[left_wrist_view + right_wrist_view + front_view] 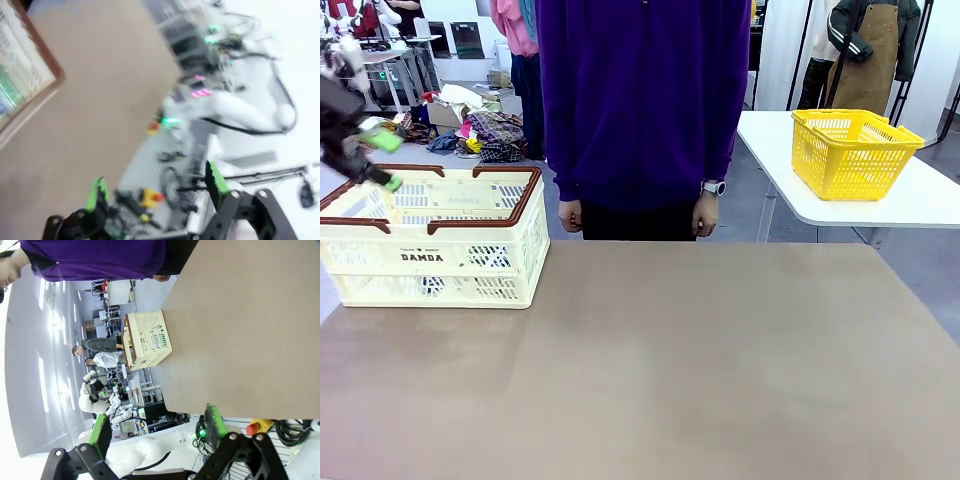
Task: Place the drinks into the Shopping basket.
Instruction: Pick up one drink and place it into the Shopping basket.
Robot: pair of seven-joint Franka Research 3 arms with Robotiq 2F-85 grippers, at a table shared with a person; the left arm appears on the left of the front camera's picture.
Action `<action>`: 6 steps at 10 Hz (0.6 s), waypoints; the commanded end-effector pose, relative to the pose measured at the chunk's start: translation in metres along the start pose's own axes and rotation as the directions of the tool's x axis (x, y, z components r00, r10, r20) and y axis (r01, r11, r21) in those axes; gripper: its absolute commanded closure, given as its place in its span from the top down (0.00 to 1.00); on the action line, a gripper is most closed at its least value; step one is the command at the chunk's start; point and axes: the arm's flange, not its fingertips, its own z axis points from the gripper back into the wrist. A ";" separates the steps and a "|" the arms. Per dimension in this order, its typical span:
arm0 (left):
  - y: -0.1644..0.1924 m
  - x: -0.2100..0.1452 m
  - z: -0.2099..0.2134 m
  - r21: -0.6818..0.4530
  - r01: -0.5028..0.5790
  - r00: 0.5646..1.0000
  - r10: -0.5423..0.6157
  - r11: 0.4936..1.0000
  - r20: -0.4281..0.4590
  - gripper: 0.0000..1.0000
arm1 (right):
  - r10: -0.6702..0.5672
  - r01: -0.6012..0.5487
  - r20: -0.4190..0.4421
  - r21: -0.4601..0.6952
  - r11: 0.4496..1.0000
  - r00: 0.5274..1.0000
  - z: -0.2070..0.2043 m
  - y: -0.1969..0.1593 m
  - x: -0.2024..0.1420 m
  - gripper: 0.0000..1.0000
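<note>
The left gripper (375, 160) was pictured above the near-left corner of the cream DAMDA shopping basket (430, 262), its green-padded fingers (98, 192) spread wide and nothing held between them. In the left wrist view, itself blurred, a corner of the basket's brown rim (47, 60) lay well beyond the fingertips, and behind the slotted wall beside that rim green and blue patches could be made out, possibly the drink cans, though this could not be told for certain. No can was seen on the tan tabletop (650, 360) below and beside the gripper, so the placing was judged to be done or close to done, with nothing visibly left to fetch; what lay on the basket floor was hidden from the front camera by the walls.

The right gripper (157, 427) was likewise seen released, its jaws apart and empty, hanging back off the robot's edge of the table with the basket far ahead of it across the bare surface. The left arm was shown raised at the picture's left edge, the gripper tilted down toward the basket mouth. A person in a purple top (640, 100) was standing at the far side, well beyond both grippers, hands (570, 215) hanging empty at the table edge.
</note>
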 end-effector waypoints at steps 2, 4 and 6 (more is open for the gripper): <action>0.048 -0.045 0.001 -0.297 -0.207 0.954 0.260 0.932 0.152 1.00 | -0.007 0.006 0.007 0.024 1.000 1.000 0.001 0.005 0.002 1.00; 0.041 -0.045 -0.001 -0.259 -0.123 0.988 0.142 0.958 0.055 1.00 | -0.007 0.006 0.007 0.024 1.000 1.000 0.001 0.005 0.002 1.00; 0.041 -0.045 -0.001 -0.259 -0.123 0.988 0.142 0.958 0.055 1.00 | -0.007 0.006 0.007 0.024 1.000 1.000 0.001 0.005 0.002 1.00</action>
